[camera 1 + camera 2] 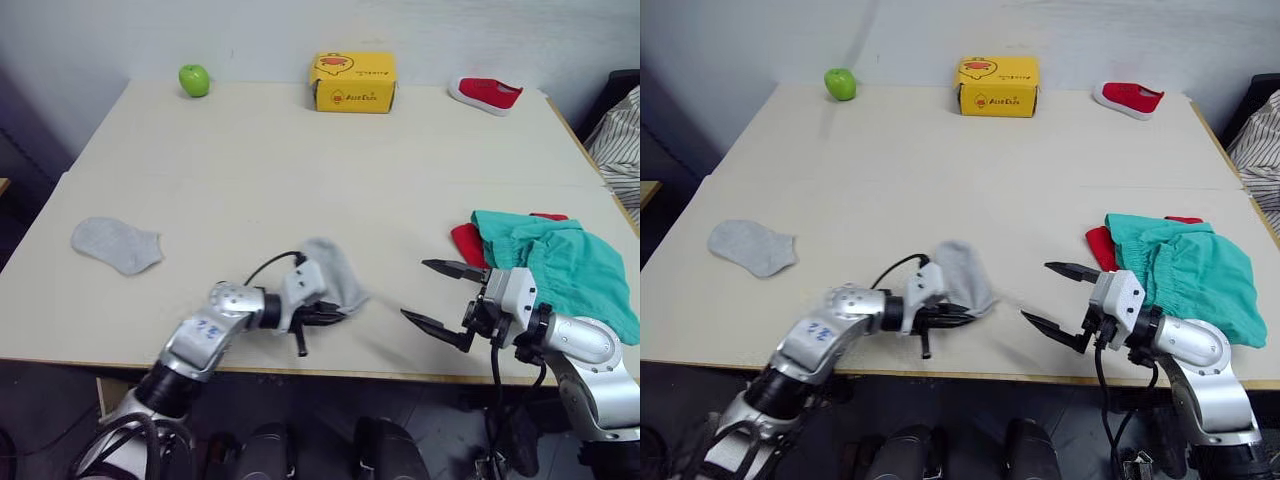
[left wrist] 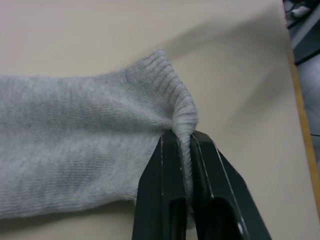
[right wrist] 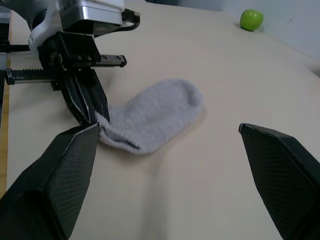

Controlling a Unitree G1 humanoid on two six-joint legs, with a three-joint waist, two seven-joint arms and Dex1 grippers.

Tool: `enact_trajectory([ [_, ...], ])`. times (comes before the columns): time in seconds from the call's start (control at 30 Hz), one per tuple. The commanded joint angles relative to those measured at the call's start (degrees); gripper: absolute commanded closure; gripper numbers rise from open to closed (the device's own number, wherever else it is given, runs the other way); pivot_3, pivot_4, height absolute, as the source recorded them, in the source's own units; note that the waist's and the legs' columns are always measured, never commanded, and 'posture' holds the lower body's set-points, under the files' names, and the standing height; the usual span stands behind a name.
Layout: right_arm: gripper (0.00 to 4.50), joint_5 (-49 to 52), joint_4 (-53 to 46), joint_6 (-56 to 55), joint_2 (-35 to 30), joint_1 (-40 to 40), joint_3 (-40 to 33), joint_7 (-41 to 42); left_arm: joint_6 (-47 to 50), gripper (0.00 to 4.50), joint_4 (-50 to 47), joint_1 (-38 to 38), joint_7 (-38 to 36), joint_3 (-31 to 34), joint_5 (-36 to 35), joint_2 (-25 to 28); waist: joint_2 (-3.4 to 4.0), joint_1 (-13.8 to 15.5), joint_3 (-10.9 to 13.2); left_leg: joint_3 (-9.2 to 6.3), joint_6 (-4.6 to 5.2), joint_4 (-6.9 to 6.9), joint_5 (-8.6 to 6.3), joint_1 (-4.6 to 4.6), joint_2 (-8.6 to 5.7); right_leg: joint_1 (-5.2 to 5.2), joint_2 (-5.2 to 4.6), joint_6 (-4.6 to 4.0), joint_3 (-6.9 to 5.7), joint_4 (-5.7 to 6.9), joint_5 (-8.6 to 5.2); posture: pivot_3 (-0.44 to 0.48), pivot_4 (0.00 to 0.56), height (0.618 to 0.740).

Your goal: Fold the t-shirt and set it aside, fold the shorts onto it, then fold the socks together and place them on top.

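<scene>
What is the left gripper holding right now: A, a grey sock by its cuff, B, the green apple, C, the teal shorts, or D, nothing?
A: the left gripper is shut on the ribbed cuff of a grey sock, which the left wrist view shows pinched between its fingers.

Left hand [image 1: 335,317] near the desk's [image 1: 300,170] front edge, fingers closed on a grey sock [image 1: 335,272]. Second sock [image 1: 116,244] lies flat, well apart at the desk's left side. Right hand [image 1: 440,300] fingers spread wide, nothing between them, just beside the teal shorts [image 1: 555,262], which lie over the red t-shirt [image 1: 466,243]. Far edge: green apple [image 1: 194,80], yellow box [image 1: 353,82], red shoe [image 1: 485,94].
</scene>
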Motion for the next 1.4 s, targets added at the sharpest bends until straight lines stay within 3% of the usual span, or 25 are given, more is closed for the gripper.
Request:
enact_trajectory([
  [0.03,0.00,1.7,-2.1,0.2,-1.2,0.8,-2.4,0.4,1.9,3.02,-4.1,0.4,-2.1,3.1,-1.9,3.3,-0.01,-0.3,0.0,0.00,-0.03,-0.01,0.02,0.02,0.03,-0.02,0.01,-0.03,0.00,0.00,-0.02,0.000,0.150,0.740],
  [0.17,0.00,1.7,-1.6,-0.1,-1.2,1.2,-2.5,1.0,-0.3,1.69,-8.1,3.5,-5.2,9.2,-5.5,8.0,0.00,-0.6,0.0,-0.03,-0.07,-0.01,0.04,0.02,0.11,-0.03,0.01,-0.08,-0.03,0.01,-0.04,0.000,0.150,0.740],
  [0.33,0.00,1.5,-0.3,-0.6,0.1,-0.6,-0.7,1.8,-7.3,0.09,-8.1,12.9,-8.2,26.9,-11.4,13.9,0.00,-1.2,0.0,-0.05,-0.06,-0.01,0.03,0.02,0.12,-0.02,-0.03,-0.08,-0.02,0.00,-0.05,0.000,0.150,0.740],
  [0.47,0.00,4.6,-1.8,-1.4,2.9,-3.5,1.0,3.4,-13.1,0.09,-0.3,20.1,0.1,39.6,-5.3,18.4,0.02,-1.2,0.0,-0.05,-0.08,-0.03,0.01,0.06,0.18,-0.03,-0.02,-0.12,-0.06,0.00,-0.07,0.000,0.150,0.740],
  [0.57,0.00,5.2,-3.2,-1.4,4.8,-5.5,2.9,3.9,-15.2,0.09,3.7,21.6,5.9,43.1,-1.7,19.4,0.03,-1.1,0.0,-0.06,0.01,-0.04,-0.05,0.06,0.18,-0.03,-0.03,-0.12,-0.07,0.01,-0.07,0.000,0.150,0.740],
  [0.8,0.00,5.1,-4.8,0.0,7.5,-8.8,8.4,4.1,-19.2,0.09,15.6,16.6,13.2,39.9,4.4,18.6,0.01,0.3,0.0,-0.14,0.05,-0.03,-0.14,0.03,0.04,-0.02,-0.13,-0.10,-0.05,0.02,-0.05,0.000,0.150,0.740],
  [1.0,0.00,4.7,-5.0,0.4,7.0,-8.9,8.8,3.2,-24.1,0.09,27.6,10.0,17.8,38.3,7.4,18.0,0.00,0.2,0.0,-0.07,0.03,-0.04,-0.16,0.00,0.04,-0.03,-0.09,-0.07,-0.10,0.12,-0.03,0.000,0.150,0.740],
  [1.1,0.00,4.4,-4.8,0.3,6.6,-8.2,8.0,2.9,-22.0,0.66,33.3,7.3,16.9,37.7,6.9,17.9,-0.01,0.1,0.0,-0.04,0.02,-0.04,-0.15,0.01,0.05,-0.03,-0.08,-0.06,-0.11,0.14,-0.03,0.000,0.150,0.740],
  [1.4,0.00,5.0,-5.7,-0.2,6.4,-7.9,6.2,1.6,-18.4,3.60,33.7,6.1,11.2,40.5,0.2,17.7,0.00,-1.2,0.0,0.00,-0.08,-0.04,-0.06,0.11,0.12,-0.02,-0.06,-0.06,-0.08,0.24,-0.03,0.000,0.150,0.740],
])
